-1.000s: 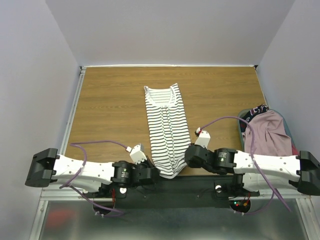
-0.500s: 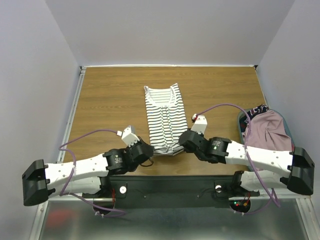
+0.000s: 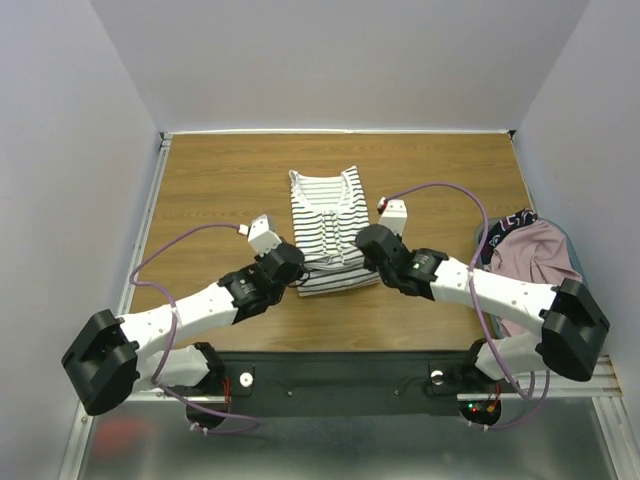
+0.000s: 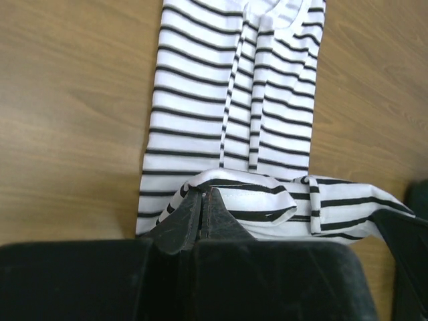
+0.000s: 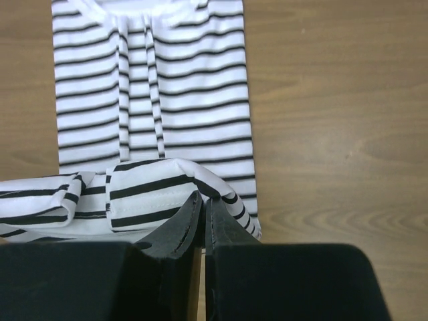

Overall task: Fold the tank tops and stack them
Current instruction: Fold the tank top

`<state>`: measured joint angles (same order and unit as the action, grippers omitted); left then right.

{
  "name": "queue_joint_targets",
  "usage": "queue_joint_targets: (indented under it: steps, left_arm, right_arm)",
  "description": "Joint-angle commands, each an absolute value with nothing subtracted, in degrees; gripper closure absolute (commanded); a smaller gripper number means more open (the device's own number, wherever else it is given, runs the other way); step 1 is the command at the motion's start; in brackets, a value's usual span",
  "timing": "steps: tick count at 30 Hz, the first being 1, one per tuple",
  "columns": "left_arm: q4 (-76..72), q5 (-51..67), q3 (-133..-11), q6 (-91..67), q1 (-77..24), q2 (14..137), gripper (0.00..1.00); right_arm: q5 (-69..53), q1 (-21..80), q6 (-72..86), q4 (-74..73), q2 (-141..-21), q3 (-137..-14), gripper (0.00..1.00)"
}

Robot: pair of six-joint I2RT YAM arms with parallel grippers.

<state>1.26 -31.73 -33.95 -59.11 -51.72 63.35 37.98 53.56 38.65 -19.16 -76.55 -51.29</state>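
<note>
Step in hand: judged to be the crosswise fold; the hem of the striped tank top was raised and doubled over its own lower body, heading for the neckline.
Left hand: pressed together, pinching the hem's left corner.
Right hand: pressed together, pinching the hem's right corner.
Doing it well: hold both corners level and the hem taut between them, since its middle sagged in a loose roll. Set it down square to the side edges, and let go only once cloth lay on cloth.
Whereabouts: the striped top lay mid-worktop, neck to the far side. The pink tank top was heaped at the right edge with a dark garment, well apart.
Material: thin, limp knit, with fine black stripes on white and a stitched hem band.
Surface: smooth wood-grain, so the cloth would likely slide if dragged.
Shape: a long narrow strip, its sides turned in and meeting down the centre, with a scooped neck.
</note>
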Motion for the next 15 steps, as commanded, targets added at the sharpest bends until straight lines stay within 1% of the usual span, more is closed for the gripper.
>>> queue_joint_targets:
  steps: [1, 6, 11, 15]
  left_arm:
    - [-5.53, -30.15, -39.54, -50.47, -48.09, 66.08, 1.0]
    - [-7.99, -27.25, -44.2, -46.68, -43.69, 70.92, 1.0]
    - [-11.68, -23.13, -47.45, -43.43, -37.89, 77.85, 1.0]
    - [-17.91, -19.09, -48.95, -41.14, -33.41, 83.75, 1.0]
  right_arm:
    - [36.05, 49.23, 31.65, -10.11, -78.74, -56.94, 0.98]
    - [32.97, 45.97, 29.45, -7.74, -84.19, -61.69, 0.99]
    - [28.92, 42.11, 28.56, -5.89, -92.27, -66.26, 0.99]
    - [24.45, 38.59, 28.39, -4.66, -99.13, -70.13, 0.98]
